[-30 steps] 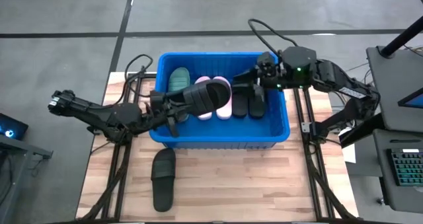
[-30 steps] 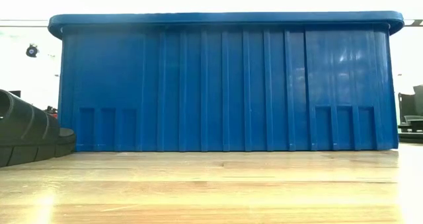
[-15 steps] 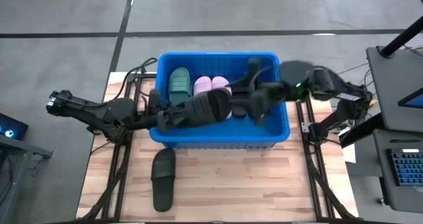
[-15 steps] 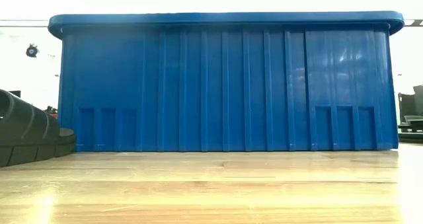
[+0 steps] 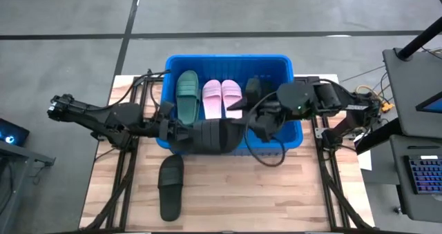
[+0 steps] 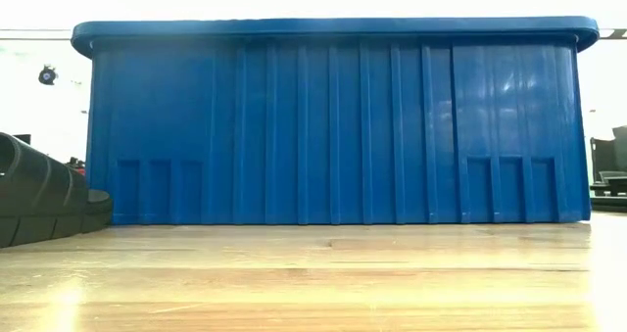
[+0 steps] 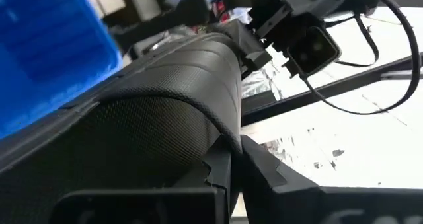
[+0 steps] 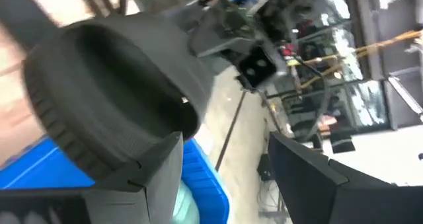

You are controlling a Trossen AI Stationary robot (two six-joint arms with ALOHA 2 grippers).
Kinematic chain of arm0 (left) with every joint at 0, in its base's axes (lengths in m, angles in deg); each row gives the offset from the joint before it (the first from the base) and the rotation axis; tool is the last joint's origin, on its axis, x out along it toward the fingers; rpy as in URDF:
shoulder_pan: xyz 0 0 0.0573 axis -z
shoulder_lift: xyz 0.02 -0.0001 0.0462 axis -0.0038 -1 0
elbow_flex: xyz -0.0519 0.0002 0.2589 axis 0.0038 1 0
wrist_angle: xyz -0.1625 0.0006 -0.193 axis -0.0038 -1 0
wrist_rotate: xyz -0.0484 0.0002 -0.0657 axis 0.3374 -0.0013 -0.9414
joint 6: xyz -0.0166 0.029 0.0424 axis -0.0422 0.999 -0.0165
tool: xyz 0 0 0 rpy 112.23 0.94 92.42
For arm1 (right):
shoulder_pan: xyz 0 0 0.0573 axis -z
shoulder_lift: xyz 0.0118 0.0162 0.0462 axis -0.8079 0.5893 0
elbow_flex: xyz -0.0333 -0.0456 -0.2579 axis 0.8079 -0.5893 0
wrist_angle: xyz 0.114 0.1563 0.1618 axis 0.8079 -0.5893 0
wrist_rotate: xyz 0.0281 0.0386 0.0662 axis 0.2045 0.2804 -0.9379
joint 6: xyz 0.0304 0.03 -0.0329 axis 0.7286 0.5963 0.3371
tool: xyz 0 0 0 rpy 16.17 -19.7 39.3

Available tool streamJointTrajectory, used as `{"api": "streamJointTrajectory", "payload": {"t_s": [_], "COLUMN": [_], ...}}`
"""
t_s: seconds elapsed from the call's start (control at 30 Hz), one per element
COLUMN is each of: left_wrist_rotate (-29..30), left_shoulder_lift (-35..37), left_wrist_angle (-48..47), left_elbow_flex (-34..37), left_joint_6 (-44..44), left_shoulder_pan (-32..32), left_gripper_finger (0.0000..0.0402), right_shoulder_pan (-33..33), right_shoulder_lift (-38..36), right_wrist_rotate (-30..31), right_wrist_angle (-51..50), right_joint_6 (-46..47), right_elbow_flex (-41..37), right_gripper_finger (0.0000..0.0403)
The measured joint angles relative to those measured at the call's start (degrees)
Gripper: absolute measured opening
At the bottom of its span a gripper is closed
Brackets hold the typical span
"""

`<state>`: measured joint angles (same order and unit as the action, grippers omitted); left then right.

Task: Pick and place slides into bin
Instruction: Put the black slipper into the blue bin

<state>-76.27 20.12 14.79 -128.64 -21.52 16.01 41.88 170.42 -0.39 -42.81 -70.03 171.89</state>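
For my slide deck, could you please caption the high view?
Left gripper holds a black slide over the blue bin; open right gripper reaches toward it.

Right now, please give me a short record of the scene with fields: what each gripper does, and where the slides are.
left gripper: shut on a black slide, held over the front wall of the blue bin
right gripper: open, close to the toe end of the held slide, over the bin's front right part
in the bin: a dark green slide, a pink pair, a dark slide partly hidden by the right arm
on the table: one black slide on the table, in front of the bin
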Motion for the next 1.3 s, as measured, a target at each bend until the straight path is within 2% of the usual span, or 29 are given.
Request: {"api": "streamJointTrajectory", "payload": {"t_s": [0.4,0.63,0.77,0.9,1.3], "left_wrist_rotate": [-0.12,2.67,3.55,3.93,3.95], "left_shoulder_lift": [-0.26,-0.26,-0.28,-0.28,-0.34], "left_wrist_angle": [-2.38,-5.83,-8.04,-8.29,-8.41], "left_elbow_flex": [0.05,0.05,0.09,0.09,0.25], "left_joint_6": [-3.23,-4.9,-6.42,-6.68,-8.15], "left_shoulder_pan": [-0.15,-0.15,-0.17,-0.46,-0.61], "left_gripper_finger": [0.0,0.0,0.0,0.0,0.0], "right_shoulder_pan": [-4.33,-4.23,-4.61,-4.6,-5.61], "right_shoulder_lift": [2.46,2.46,2.46,3.4,6.15], "right_wrist_rotate": [-0.23,-0.25,-1.0,-6.2,-4.71], "right_wrist_angle": [0.69,1.56,-2.12,-8.77,-10.0], "right_joint_6": [-5.67,-2.63,-0.19,4.6,-0.66], "right_elbow_flex": [0.03,1.52,3.81,5.6,5.9], "right_gripper_finger": [0.0215,0.0215,0.0215,0.0215,0.0215]}}
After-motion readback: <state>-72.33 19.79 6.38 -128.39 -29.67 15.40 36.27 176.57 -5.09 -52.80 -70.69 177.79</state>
